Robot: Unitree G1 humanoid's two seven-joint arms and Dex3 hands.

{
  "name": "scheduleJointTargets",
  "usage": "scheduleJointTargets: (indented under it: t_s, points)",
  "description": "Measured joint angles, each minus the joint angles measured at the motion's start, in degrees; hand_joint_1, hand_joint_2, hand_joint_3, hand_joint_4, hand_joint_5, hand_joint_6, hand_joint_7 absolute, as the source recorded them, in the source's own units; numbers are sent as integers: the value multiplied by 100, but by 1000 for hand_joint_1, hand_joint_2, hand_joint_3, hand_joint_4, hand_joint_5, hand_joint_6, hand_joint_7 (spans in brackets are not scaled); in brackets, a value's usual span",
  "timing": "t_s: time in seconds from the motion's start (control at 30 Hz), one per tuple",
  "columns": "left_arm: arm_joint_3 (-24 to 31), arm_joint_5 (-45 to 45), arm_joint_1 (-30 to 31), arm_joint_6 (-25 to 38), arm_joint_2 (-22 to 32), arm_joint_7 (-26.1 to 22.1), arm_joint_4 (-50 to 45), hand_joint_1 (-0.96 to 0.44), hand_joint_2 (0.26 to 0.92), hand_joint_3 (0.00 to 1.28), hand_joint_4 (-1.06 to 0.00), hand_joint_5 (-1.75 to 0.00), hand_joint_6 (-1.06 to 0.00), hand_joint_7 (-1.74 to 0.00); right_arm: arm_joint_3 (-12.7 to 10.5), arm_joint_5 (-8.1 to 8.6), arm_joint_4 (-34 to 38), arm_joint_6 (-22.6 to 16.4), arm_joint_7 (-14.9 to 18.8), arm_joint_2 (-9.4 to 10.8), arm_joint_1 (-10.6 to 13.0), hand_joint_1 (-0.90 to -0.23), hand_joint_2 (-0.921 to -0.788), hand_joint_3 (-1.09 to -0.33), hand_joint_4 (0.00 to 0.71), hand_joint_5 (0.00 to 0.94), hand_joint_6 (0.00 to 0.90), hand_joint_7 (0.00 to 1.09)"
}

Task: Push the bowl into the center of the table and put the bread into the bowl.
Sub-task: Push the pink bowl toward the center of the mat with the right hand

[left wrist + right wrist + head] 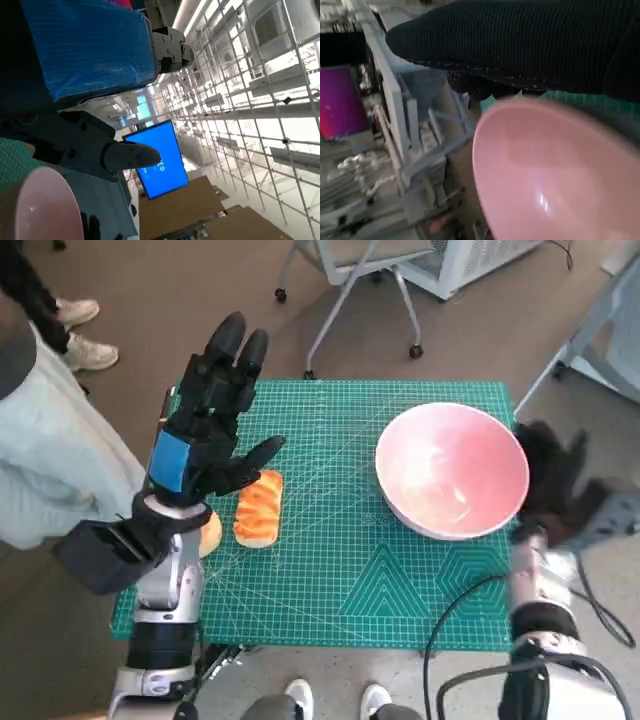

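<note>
A pink bowl [452, 470] stands on the right part of the green mat [340, 570], close to the right edge; it also fills the right wrist view [555, 170] and shows in the left wrist view [45, 205]. An orange bread roll [259, 508] lies on the left part of the mat. My left hand [210, 405] is raised above the mat's left side, fingers spread and pointing up, holding nothing; the bread lies just beside its thumb. My right hand [555, 475], blurred, is next to the bowl's right rim with fingers apart; contact is unclear.
A second orange roll [210, 532] peeks from under my left wrist. A chair base [350, 290] stands beyond the table's far edge. A person's legs and shoes [75, 335] are at the far left. Feet [330, 700] show at the near edge.
</note>
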Motion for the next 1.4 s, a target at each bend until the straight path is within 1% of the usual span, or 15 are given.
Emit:
scheduleJointTargets:
  t_s: [0.13,0.23,0.3,0.4,0.6,0.7,0.8,0.97,1.2,1.4]
  points:
    - [2,0,28,0,6,1,-2,-171,921,278,-97,-6,1,-265,53,-68,0,2,1,149,-55,-599,-921,-940,117,11,144,228]
    - [3,0,44,0,7,2,-2,-171,921,277,-97,-6,1,-265,60,-99,0,3,2,180,-79,-597,-921,-943,117,10,144,228]
    - [12,-2,57,1,20,4,-4,-171,921,276,-97,-5,1,-265,72,-110,0,3,11,188,-97,-593,-921,-965,102,5,143,226]
    - [42,-4,109,14,70,42,-26,-171,921,276,-96,-4,-1,-268,137,-126,-1,8,116,253,-151,-597,-921,-972,94,2,142,225]
    - [32,-6,182,85,76,90,-54,-173,921,274,-96,-4,-1,-277,145,-105,-3,64,252,438,-224,-590,-921,-971,92,1,146,223]
    - [31,-6,187,94,76,99,-79,-173,921,274,-97,-4,-1,-280,142,-104,-3,66,266,476,-230,-588,-921,-971,94,2,148,222]
    - [37,-6,198,114,80,124,-142,-173,921,273,-95,-3,1,-277,112,-85,-3,66,276,513,-245,-588,-921,-957,114,10,139,213]
    - [33,-6,202,165,82,150,-204,-173,921,272,-91,-1,1,-273,84,-67,-3,64,305,626,-314,-590,-921,-949,112,7,135,205]
    - [33,-6,206,216,83,151,-225,-173,921,272,-89,0,1,-270,55,-63,-4,63,318,699,-408,-596,-921,-939,110,4,138,198]
    - [33,-9,213,287,85,158,-243,-172,921,273,-89,0,1,-272,56,-73,-3,60,317,760,-426,-591,-921,-940,111,4,141,194]
